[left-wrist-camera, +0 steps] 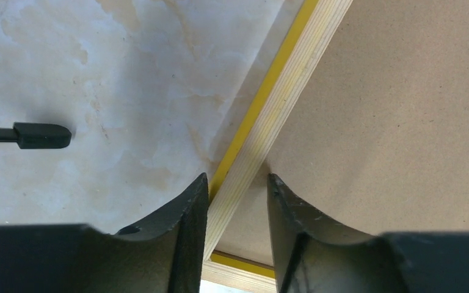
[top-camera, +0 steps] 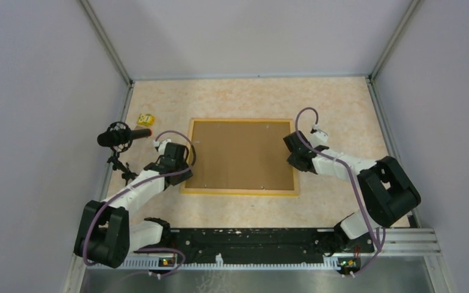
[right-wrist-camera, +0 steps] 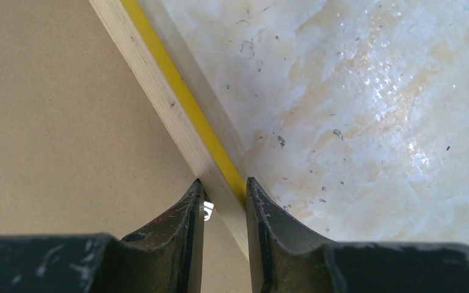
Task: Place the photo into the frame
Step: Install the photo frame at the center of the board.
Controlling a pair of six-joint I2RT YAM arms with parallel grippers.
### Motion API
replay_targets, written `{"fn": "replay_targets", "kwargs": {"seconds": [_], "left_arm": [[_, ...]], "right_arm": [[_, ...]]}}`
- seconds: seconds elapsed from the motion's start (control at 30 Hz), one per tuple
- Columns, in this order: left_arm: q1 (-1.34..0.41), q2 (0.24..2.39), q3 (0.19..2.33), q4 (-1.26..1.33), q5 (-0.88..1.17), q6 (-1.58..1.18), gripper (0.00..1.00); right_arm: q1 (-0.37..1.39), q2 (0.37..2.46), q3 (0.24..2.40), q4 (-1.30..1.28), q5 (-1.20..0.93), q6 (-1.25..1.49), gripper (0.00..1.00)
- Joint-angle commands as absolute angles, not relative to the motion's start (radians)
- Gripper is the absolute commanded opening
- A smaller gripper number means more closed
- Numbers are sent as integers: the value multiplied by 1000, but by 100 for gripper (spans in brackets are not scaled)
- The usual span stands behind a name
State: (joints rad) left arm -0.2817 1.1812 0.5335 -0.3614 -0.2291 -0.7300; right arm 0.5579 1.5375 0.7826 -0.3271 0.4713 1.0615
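The frame (top-camera: 242,191) lies face down in the middle of the table, its narrow yellow-orange border around the brown backing board (top-camera: 241,154). The photo is not in view. My left gripper (top-camera: 185,169) stands over the frame's left rail (left-wrist-camera: 281,104) near the front corner. Its jaws straddle the rail with a small gap at the inner finger (left-wrist-camera: 284,207). My right gripper (top-camera: 292,152) is at the frame's right rail (right-wrist-camera: 177,122), jaws closed against both sides of it.
A black microphone on a small stand (top-camera: 119,137) sits at the left, its stand foot (left-wrist-camera: 39,135) showing in the left wrist view. A small yellow object (top-camera: 146,119) lies behind it. Grey walls enclose the table on three sides.
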Motion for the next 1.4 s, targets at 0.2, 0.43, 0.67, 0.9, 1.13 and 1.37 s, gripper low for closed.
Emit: {"fn": "replay_targets", "kwargs": {"seconds": [0.2, 0.43, 0.67, 0.9, 1.13, 1.37], "left_arm": [[-300, 1144, 656, -475, -77, -654, 83], [-412, 996, 730, -718, -69, -763, 91], [-732, 881, 614, -704, -26, -1125, 91], [-858, 945, 425, -451, 128, -1518, 89], [-878, 1041, 441, -379, 53, -1684, 86], [-877, 1125, 444, -254, -24, -1849, 98]], "right_arm": [[566, 1483, 576, -347, 476, 1139, 0], [565, 1436, 579, -300, 434, 1022, 2], [564, 1325, 582, -302, 388, 924, 47], [564, 1213, 630, -357, 330, 816, 79], [564, 1088, 639, -419, 333, 788, 84], [565, 1022, 624, -462, 362, 774, 85]]}}
